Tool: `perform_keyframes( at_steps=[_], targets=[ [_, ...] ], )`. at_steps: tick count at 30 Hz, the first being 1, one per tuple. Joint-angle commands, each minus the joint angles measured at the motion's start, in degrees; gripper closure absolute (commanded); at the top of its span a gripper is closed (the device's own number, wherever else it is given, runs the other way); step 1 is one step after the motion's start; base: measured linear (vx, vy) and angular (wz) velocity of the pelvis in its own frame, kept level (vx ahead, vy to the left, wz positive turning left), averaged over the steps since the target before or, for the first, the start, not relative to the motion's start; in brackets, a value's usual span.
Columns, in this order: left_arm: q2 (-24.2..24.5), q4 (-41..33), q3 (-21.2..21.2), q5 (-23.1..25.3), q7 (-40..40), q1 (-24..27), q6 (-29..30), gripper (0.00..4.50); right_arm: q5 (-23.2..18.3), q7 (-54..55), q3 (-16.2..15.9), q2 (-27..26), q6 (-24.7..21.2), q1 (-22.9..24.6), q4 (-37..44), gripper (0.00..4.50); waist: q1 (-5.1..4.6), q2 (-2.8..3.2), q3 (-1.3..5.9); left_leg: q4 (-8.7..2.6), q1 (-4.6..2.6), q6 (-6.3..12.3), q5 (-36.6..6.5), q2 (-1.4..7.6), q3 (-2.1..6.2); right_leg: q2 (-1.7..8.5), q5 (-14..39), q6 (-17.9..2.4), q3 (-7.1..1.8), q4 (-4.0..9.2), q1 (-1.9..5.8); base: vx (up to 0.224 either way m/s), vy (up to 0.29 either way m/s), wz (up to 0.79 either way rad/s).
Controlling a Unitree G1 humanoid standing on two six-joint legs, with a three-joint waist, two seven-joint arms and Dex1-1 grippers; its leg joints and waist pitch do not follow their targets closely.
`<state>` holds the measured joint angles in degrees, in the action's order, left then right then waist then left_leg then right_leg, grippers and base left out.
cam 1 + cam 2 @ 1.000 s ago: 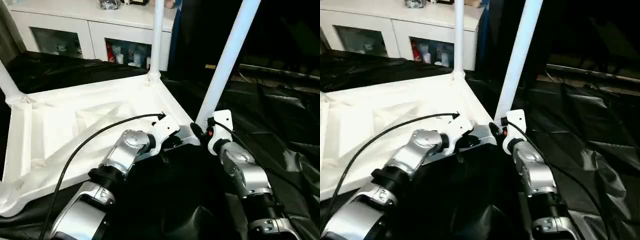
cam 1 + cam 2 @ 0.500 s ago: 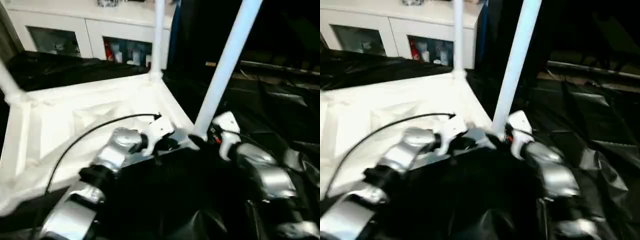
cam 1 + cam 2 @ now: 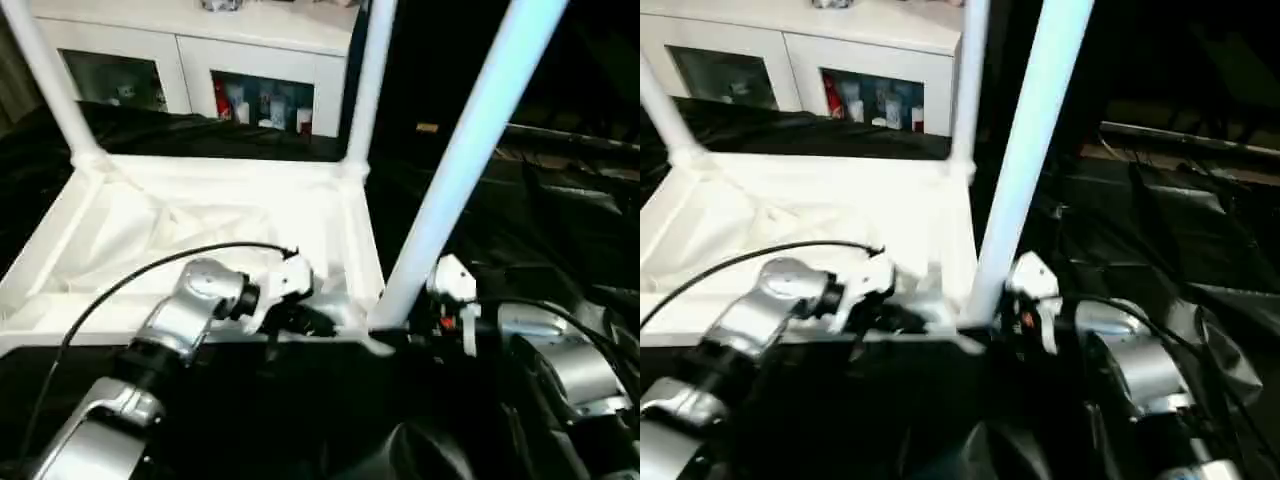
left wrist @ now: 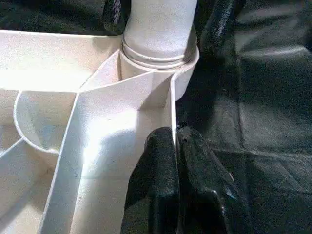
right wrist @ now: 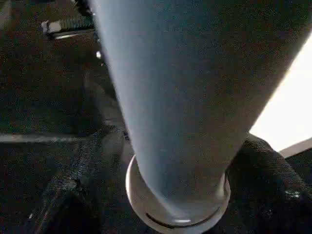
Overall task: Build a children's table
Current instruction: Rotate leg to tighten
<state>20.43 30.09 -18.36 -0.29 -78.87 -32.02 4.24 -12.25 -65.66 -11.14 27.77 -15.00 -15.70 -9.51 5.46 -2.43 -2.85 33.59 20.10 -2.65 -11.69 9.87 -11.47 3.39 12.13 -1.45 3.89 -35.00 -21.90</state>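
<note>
Inverted tabletop (image 3: 210,225) lying ribbed side up on black sheeting (image 3: 560,230), in front of a white cabinet (image 3: 200,60). 3 legs stand in its corner sockets: far left (image 3: 45,75), far right (image 3: 368,85), near right (image 3: 460,170). Left end effector (image 4: 176,161) is closed, pinching the tabletop's side wall beside the near-right socket (image 4: 158,68). Right end effector (image 5: 170,195) grips the near-right leg at its base, 1 finger (image 5: 78,185) on each side.

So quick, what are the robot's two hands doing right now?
Left gripper: shut on the tabletop, pinching its rim wall beside the corner socket.
Right gripper: shut on the nearest leg, one finger on each side just above the socket.
</note>
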Motion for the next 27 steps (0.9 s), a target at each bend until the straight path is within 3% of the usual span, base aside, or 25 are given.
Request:
perform_keyframes(
  at_steps=[1,9,13,15,17,18,21,24,27],
  targets=[
    [-0.2,-0.7,-1.0,-0.5,-1.3,0.6,0.5,4.5,-0.3,-1.4,-1.1,0.5,-0.8,0.5,0.0,1.54,0.17,-0.23,2.74,-4.14,-0.47,3.41,-8.5,4.66,2.09,6.44,9.3,-12.9,-3.7,4.31,2.24,0.0,0.0,0.0],
    [-0.5,-2.8,-1.4,-1.4,-0.8,1.6,1.8,4.5,-0.8,-1.1,-1.3,-0.4,-1.2,-0.2,-0.7,2.24,0.13,-0.41,2.82,-3.92,-0.38,3.85,-6.9,4.49,2.02,6.33,7.6,-13.2,-3.66,4.05,2.33,0.0,0.0,0.0],
    [-0.8,-2.8,-1.1,-1.2,-0.1,1.6,1.8,4.5,-0.7,-0.1,-1.1,-0.9,-1.1,-0.1,-1.0,2.33,0.12,-0.44,2.81,-3.9,-0.39,3.74,-7.0,4.47,2.04,6.35,8.2,-12.9,-3.66,4.08,2.36,0.0,0.0,0.0],
    [-1.6,-1.5,-0.7,0.5,4.0,1.2,1.8,4.5,0.1,3.6,-0.4,-2.5,-0.9,0.0,-2.3,2.37,0.04,-0.39,2.77,-3.94,-0.4,3.48,-7.5,4.49,2.07,6.39,9.1,-12.8,-3.66,4.19,2.27,0.0,0.0,0.0],
    [-2.5,-0.2,-0.5,1.6,6.9,0.7,1.9,4.5,0.7,7.1,0.4,-4.0,-1.7,-0.3,-3.7,2.39,-0.13,-0.37,2.59,-4.09,-0.53,2.87,-8.8,4.48,2.13,6.38,11.6,-12.5,-3.65,4.51,2.05,0.0,0.0,0.0],
    [-4.3,2.2,-0.1,3.3,12.5,-0.4,2.1,4.5,2.1,14.0,1.9,-6.9,-2.6,-1.1,-6.7,2.42,-0.26,-0.39,2.58,-4.12,-0.61,2.13,-10.0,4.42,2.19,6.48,14.0,-12.0,-3.66,4.79,2.01,0.0,0.0,0.0],
    [-6.4,4.3,0.5,4.7,18.2,-1.6,3.3,4.5,3.4,20.4,3.1,-9.5,-3.4,-1.8,-9.0,2.47,-0.52,-0.61,2.48,-4.2,-0.81,0.29,-12.3,4.18,2.42,6.55,21.3,-9.7,-3.52,5.53,1.92,0.0,0.0,0.0],
    [-9.9,6.6,0.9,5.9,25.2,-3.0,5.0,4.5,3.7,29.8,6.0,-14.0,-4.7,-3.0,-11.9,2.48,-0.6,-0.33,2.28,-4.54,-1.15,-0.64,-14.9,4.34,2.61,6.5,24.1,-8.3,-3.62,6.05,1.33,0.0,0.0,0.0],
    [-14.2,8.4,1.0,6.7,31.1,-4.3,6.8,4.5,5.0,41.3,9.3,-18.8,-6.0,-5.2,-15.2,2.48,-0.9,-0.31,2.36,-4.71,-1.07,-1.8,-16.1,4.32,2.94,6.63,26.0,-7.4,-3.46,6.2,1.4,0.0,0.0,0.0]
  ],
)
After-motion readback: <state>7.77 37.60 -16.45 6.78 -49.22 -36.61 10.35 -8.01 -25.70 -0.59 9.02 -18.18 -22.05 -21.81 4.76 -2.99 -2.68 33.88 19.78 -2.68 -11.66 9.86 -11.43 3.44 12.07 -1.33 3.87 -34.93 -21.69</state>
